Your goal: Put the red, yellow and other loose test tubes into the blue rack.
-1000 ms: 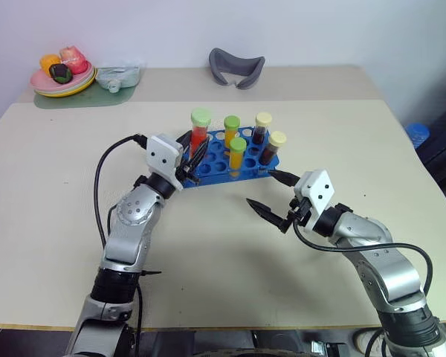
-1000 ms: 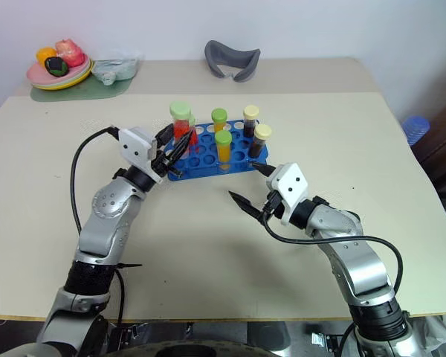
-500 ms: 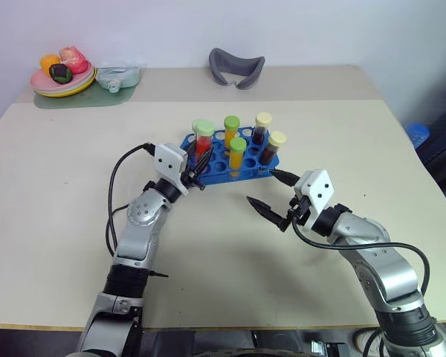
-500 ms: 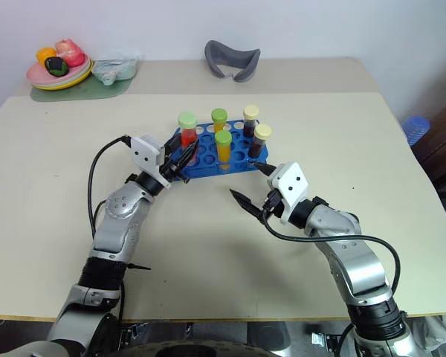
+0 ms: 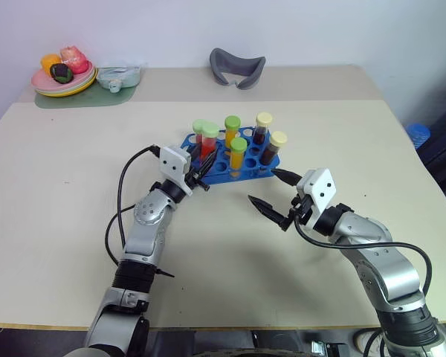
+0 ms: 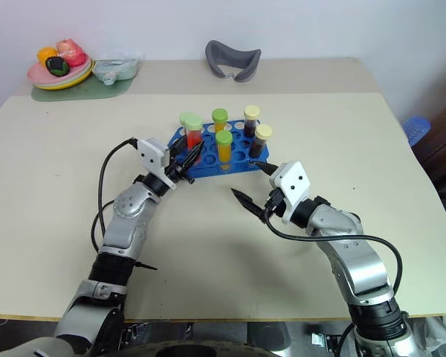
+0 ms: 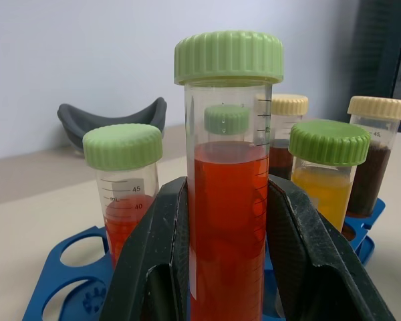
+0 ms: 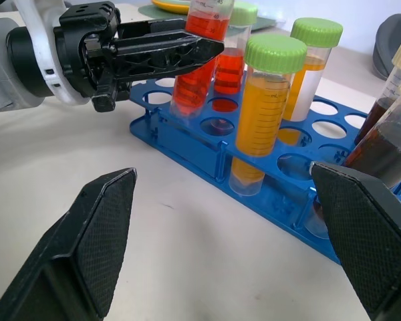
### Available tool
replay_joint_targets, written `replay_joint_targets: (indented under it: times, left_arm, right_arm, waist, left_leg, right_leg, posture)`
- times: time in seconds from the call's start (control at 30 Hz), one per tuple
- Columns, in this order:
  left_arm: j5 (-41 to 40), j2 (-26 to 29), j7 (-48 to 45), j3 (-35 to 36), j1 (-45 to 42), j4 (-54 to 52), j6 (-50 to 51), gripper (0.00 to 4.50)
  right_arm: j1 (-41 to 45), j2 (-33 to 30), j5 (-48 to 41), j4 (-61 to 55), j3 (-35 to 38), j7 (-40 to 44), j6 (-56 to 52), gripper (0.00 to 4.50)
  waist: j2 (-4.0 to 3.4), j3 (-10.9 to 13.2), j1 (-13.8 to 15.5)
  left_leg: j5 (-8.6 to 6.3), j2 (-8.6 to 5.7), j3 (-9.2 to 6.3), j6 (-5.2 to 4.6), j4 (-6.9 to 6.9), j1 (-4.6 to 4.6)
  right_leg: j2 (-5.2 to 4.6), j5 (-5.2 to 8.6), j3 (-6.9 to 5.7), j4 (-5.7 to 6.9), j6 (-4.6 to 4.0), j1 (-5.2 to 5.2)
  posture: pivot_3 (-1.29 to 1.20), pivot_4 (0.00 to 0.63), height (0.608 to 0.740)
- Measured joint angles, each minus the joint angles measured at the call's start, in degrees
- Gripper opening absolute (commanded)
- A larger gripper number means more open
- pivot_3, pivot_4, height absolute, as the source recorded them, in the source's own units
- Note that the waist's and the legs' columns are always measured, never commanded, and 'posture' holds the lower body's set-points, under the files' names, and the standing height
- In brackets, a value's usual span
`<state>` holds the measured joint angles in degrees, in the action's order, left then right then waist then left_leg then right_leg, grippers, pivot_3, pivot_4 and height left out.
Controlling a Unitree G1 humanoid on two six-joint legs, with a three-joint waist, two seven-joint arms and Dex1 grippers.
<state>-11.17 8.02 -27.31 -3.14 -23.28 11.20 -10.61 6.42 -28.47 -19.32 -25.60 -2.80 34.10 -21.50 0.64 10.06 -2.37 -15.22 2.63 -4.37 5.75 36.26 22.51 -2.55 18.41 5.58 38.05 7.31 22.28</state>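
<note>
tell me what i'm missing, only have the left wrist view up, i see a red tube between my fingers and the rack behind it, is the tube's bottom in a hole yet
Observer: In the right wrist view the red tube held by the left gripper has its lower end in a hole near the front edge of the blue rack.
Operator: where's the other arm
Observer: The right gripper is open, hovering over the table in front of the rack's right end, holding nothing.
Operator: any loose tubes left on the table
Observer: None that I can see in the head views; a second red tube, two yellow and two dark tubes stand in the rack.
</note>
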Motion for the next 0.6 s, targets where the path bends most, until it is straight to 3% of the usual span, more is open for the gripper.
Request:
replay_joint_targets:
  times: [0.03,0.13,0.27,0.6]
  left_arm:
    - [0.1,-0.02,-0.04,-0.01,0.0,0.01,-0.07,1.41]
    - [0.39,-0.21,-0.12,-0.02,0.0,0.04,-0.21,2.26]
    - [0.44,-0.85,0.29,-0.01,0.0,0.03,-0.21,4.17]
    - [-3.49,2.06,-1.19,2.47,3.06,-6.94,4.13,4.17]
  right_arm:
    - [-0.03,-0.05,0.0,0.0,0.0,0.02,-0.05,4.27]
    - [-0.15,-0.09,0.0,0.0,0.01,0.06,-0.08,4.27]
    - [-0.17,-0.09,0.0,0.0,0.01,0.1,-0.09,4.27]
    - [-0.51,-0.17,-0.1,-0.02,0.37,0.7,-0.18,4.27]
  waist:
    - [0.0,0.0,0.01]
    - [0.0,0.0,0.02]
    - [0.0,0.0,-0.13]
    - [-0.01,0.0,-0.08]
  left_leg:
    - [0.0,0.0,0.0,0.0,0.0,0.0]
    - [0.0,0.0,0.0,0.0,0.0,0.0]
    - [0.0,0.0,0.0,0.0,0.0,-0.01]
    - [0.0,0.0,0.0,0.0,0.0,-0.02]
  right_leg:
    - [0.0,0.0,0.0,0.0,0.0,0.0]
    - [0.0,0.0,0.0,0.0,0.0,0.0]
    - [0.01,0.0,0.0,0.01,0.0,0.01]
    - [0.01,0.0,0.0,0.0,0.0,-0.02]
  posture:
    - [0.0,0.15,0.74]
    - [0.0,0.15,0.74]
    - [0.0,0.15,0.74]
    - [0.0,0.15,0.74]
